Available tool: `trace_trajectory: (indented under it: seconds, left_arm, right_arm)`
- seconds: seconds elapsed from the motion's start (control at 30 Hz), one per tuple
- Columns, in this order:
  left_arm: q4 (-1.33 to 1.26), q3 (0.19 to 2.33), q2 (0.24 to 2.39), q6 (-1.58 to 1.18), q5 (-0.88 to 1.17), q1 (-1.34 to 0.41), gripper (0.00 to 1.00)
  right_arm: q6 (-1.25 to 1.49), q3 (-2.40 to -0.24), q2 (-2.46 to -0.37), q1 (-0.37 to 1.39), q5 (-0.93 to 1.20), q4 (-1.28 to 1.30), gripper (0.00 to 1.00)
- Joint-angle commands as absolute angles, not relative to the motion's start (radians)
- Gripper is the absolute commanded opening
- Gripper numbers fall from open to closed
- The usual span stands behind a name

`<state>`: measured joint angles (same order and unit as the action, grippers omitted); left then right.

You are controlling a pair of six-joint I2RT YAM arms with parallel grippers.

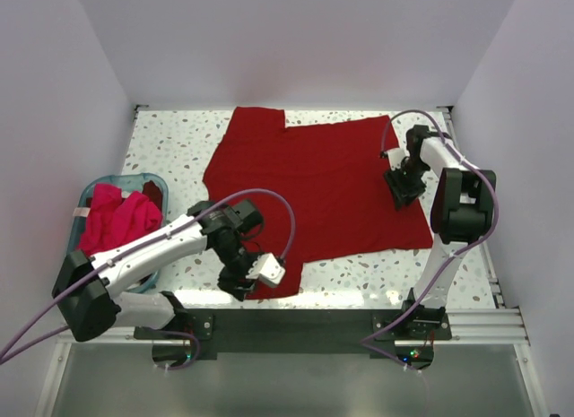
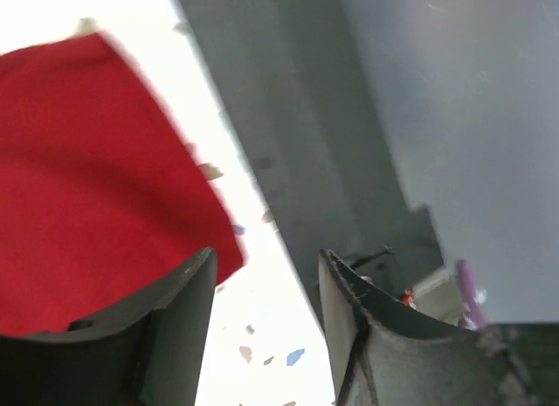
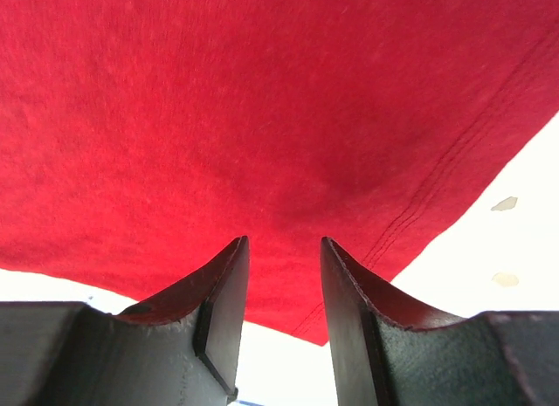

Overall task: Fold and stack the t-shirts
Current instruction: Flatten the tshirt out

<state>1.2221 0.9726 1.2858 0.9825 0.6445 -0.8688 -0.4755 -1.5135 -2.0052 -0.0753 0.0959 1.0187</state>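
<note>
Crimson t-shirt (image 1: 323,184) lies spread flat on the surface (image 1: 170,139), its near sleeve just beside the left claw (image 2: 266,266) and its hem edge just ahead of the right claw (image 3: 284,244). Both claws are spread, pinching nothing. Its long axis seems to run claw to claw, neck toward the left claw's side. Soft, light, limp: best taken at corners or hem.

You see a white desk (image 1: 170,139) with small dark and colored specks on it. Plain pale walls (image 1: 305,40) stand on three sides of it. Bright light falls on the near part of the desk. A dark strip (image 1: 296,327) and a silver metal rail (image 1: 484,323) run along the near edge.
</note>
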Motion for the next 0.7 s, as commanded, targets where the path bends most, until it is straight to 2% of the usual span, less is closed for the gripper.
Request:
trace_trajectory:
  seconds: [0.0, 0.13, 0.23, 0.67]
  left_arm:
    - [1.08, 1.005, 1.271, 0.87, 0.612, -0.744, 0.54]
    - [0.985, 1.002, 1.385, 0.819, 0.523, -0.554, 0.4]
    - [0.892, 0.979, 1.43, 0.779, 0.422, -0.486, 0.34]
    - [0.601, 0.759, 1.609, 0.726, 0.085, -0.427, 0.27]
  right_arm:
    - [-0.509, -1.485, -1.928, -0.081, 0.094, 1.042, 0.42]
    - [-0.541, -1.437, -1.891, -0.08, 0.06, 1.035, 0.38]
    - [-0.564, -1.407, -1.867, -0.08, 0.037, 1.038, 0.36]
    - [-0.627, -1.247, -1.804, -0.084, -0.034, 1.002, 0.34]
